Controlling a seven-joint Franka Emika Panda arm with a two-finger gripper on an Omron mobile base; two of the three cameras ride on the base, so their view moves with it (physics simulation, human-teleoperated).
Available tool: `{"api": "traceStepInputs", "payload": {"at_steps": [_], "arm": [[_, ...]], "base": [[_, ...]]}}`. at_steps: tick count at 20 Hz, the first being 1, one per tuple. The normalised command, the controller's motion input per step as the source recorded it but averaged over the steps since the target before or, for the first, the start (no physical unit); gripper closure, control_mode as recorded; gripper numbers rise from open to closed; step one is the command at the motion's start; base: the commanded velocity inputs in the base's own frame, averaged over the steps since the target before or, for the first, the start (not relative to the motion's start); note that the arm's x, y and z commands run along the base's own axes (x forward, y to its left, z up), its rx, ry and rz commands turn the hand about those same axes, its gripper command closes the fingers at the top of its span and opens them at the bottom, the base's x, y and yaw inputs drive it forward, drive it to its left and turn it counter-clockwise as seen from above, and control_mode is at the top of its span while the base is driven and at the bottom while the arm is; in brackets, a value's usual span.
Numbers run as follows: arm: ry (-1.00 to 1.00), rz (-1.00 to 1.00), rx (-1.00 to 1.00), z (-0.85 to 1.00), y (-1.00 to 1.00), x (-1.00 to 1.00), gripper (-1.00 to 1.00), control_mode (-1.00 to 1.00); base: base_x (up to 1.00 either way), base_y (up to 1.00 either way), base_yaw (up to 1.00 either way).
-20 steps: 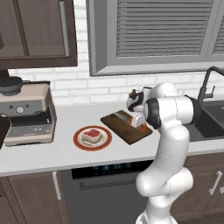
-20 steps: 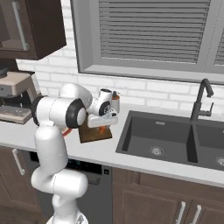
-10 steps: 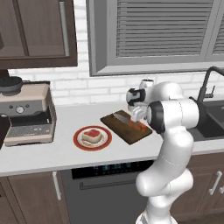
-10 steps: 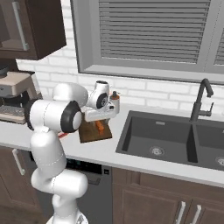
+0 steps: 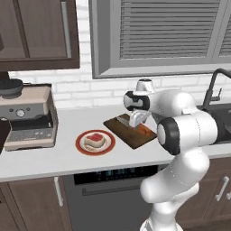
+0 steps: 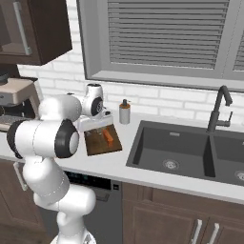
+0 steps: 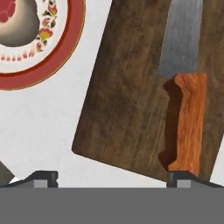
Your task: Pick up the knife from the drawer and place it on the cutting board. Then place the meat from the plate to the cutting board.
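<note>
first half done: knife (image 7: 186,109) lying flat on the cutting board (image 7: 131,96), released. end effector (image 7: 111,175) open and empty just above it. left to do: meat (image 5: 94,139) on the plate (image 5: 95,143), beside the board on the desk (image 5: 54,158).

Knife (image 7: 186,96) flat on cutting board (image 7: 127,100)

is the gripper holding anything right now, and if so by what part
Nothing is held. The gripper is open above the cutting board, and the knife lies flat on the board, its orange handle free of the fingertips.
</note>
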Motion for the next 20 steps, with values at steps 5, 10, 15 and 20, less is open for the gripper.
{"api": "traceStepInputs", "payload": {"at_steps": [5,10,15,20], "arm": [[0.0,0.4,0.0,0.12,0.74,-0.15,-1.0,-1.0],[0.0,0.38,-0.02,0.14,0.88,0.0,-1.0,-1.0],[0.02,0.27,-0.02,0.0,0.74,0.0,-1.0,-1.0],[0.0,0.3,-0.04,0.0,0.84,0.0,-1.0,-1.0]], "base": [[0.0,0.0,0.0],[0.0,0.0,0.0],[0.0,0.0,0.0],[0.0,0.0,0.0]]}}
